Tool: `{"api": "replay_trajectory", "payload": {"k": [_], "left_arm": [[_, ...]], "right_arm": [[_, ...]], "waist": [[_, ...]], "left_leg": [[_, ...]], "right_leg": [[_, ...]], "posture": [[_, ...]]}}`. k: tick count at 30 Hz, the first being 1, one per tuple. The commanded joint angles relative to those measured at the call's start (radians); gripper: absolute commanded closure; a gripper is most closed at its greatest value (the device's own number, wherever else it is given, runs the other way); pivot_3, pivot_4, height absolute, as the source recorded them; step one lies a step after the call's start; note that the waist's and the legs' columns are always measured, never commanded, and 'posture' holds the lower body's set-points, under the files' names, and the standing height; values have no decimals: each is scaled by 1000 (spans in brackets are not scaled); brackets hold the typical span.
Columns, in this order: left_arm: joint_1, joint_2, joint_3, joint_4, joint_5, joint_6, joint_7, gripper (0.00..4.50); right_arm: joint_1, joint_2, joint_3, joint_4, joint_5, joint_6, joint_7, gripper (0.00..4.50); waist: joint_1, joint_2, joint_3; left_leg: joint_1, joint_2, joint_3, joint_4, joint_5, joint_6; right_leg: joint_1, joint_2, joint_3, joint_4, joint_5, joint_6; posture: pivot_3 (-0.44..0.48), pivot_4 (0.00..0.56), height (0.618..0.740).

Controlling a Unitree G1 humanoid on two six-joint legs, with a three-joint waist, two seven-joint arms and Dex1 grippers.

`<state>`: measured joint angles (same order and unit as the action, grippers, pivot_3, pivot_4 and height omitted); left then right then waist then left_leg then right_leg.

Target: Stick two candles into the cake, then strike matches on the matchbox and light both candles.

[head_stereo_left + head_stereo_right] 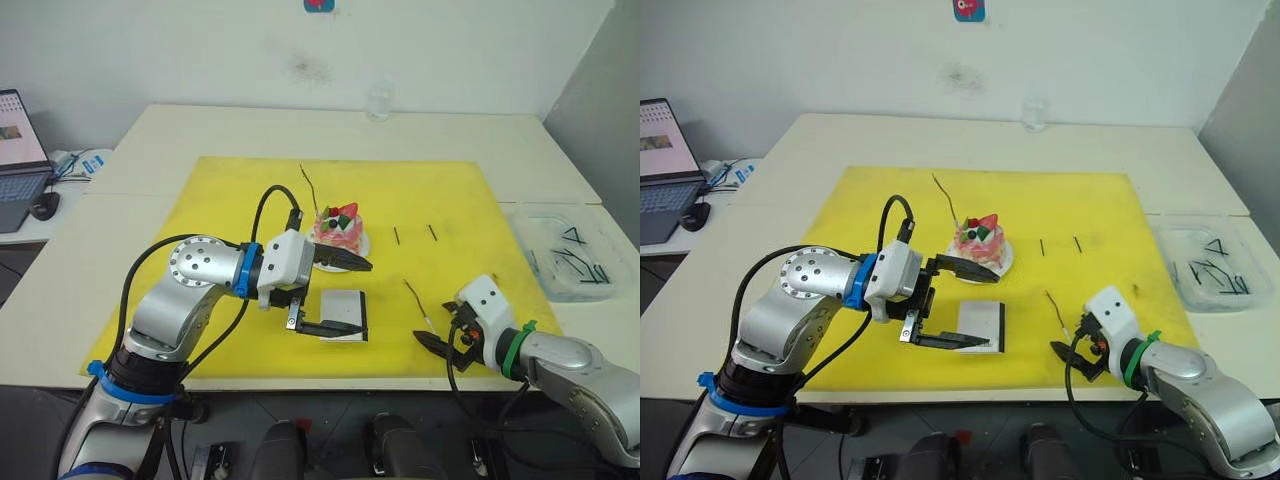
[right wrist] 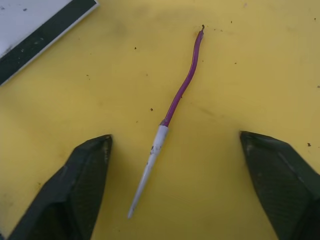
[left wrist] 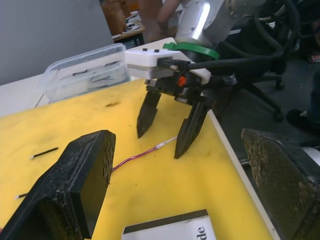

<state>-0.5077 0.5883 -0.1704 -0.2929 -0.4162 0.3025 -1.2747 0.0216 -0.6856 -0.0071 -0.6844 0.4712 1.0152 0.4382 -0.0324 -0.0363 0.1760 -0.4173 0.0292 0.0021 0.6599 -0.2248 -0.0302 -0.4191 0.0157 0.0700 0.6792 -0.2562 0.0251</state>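
The pink cake (image 1: 338,229) sits on its white plate mid-mat. One candle (image 1: 309,187) slants up from the cake's left side. The other candle (image 2: 176,97) lies flat on the yellow mat, and my right gripper (image 1: 445,350) is open, low over it, with its fingers on either side of the pale end (image 2: 150,162). My left gripper (image 1: 367,298) is open in front of the cake, one finger near the plate and one over the white matchbox (image 1: 343,315). Two matches (image 1: 397,236) (image 1: 432,232) lie right of the cake.
The yellow mat (image 1: 230,200) covers the middle of the pale table. A clear plastic bin (image 1: 565,250) holding dark sticks stands off the mat's right edge. A glass (image 1: 378,100) is at the back, and a laptop (image 1: 18,160) is on a side table at left.
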Motion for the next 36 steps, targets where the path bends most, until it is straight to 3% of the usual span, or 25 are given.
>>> {"api": "replay_trajectory", "payload": {"k": [1, 9, 10, 13, 16, 20, 24, 29, 32, 36], "left_arm": [[-6, -11, -5, -17, -1, -14, 25, 0], [7, -31, -26, -6, 18, -44, 52, 0], [12, -35, -32, -9, 22, -48, 57, 0], [25, -50, -48, -24, 22, -50, 65, 0], [30, -65, -64, -22, 24, -58, 70, 0], [26, -93, -92, 1, 45, -83, 81, 0], [32, -110, -107, -15, 42, -77, 93, 0], [29, -115, -108, -26, 38, -60, 113, 0], [30, -119, -113, -40, 39, -51, 127, 0], [46, -112, -113, -67, 31, -35, 136, 0]], "right_arm": [[24, 11, 5, -29, 10, 43, -15, 1643], [-15, 21, -78, -17, 29, 57, -27, 4423], [-28, 25, -112, -21, 48, 77, -28, 4469], [-61, 22, -214, -31, 110, 153, -20, 4469], [-80, -56, -327, 9, 146, 156, 53, 4469], [32, -234, -382, 149, 60, -98, 280, 4469], [210, -323, -410, 254, -15, -306, 457, 4469], [262, -331, -397, 313, -65, -394, 490, 4469], [222, -336, -370, 353, -75, -409, 499, 3824], [204, -398, -372, 360, -75, -385, 552, 2483]], "waist": [[0, 0, 0], [0, 0, 0], [0, 0, 0], [0, 0, 0], [1, 0, 0], [5, 0, 0], [5, 0, 0], [-6, 0, 0], [-6, 0, 0], [-3, 1, 1]], "left_leg": [[0, 0, 0, 0, 0, 0], [0, 0, 0, 1, 0, 0], [0, 0, 0, 1, 0, 0], [0, 0, 1, 1, 0, 0], [-1, 0, 0, 1, 0, 0], [-1, -2, 1, 0, 0, 0], [0, -1, 0, 0, 0, 1], [2, -1, 1, 1, -1, 1], [4, -1, 1, 2, 0, 1], [6, -1, 0, 2, 0, 1]], "right_leg": [[0, 0, 0, 0, 0, 0], [1, 0, 1, 0, -1, -1], [1, -1, 1, 0, -1, -1], [1, -1, 2, 0, -1, -1], [0, -1, 1, 0, 2, 3], [1, -1, 1, -2, 2, 3], [3, -1, 0, -4, 2, 3], [3, 0, 1, -3, 2, 4], [5, 0, 1, -2, -1, -1], [8, -2, 2, -3, -1, -1]], "posture": [[0, 150, 740], [0, 150, 740], [0, 150, 740], [0, 150, 740], [0, 150, 740], [0, 150, 740], [0, 150, 740], [0, 150, 740], [0, 150, 740], [0, 150, 740]]}}
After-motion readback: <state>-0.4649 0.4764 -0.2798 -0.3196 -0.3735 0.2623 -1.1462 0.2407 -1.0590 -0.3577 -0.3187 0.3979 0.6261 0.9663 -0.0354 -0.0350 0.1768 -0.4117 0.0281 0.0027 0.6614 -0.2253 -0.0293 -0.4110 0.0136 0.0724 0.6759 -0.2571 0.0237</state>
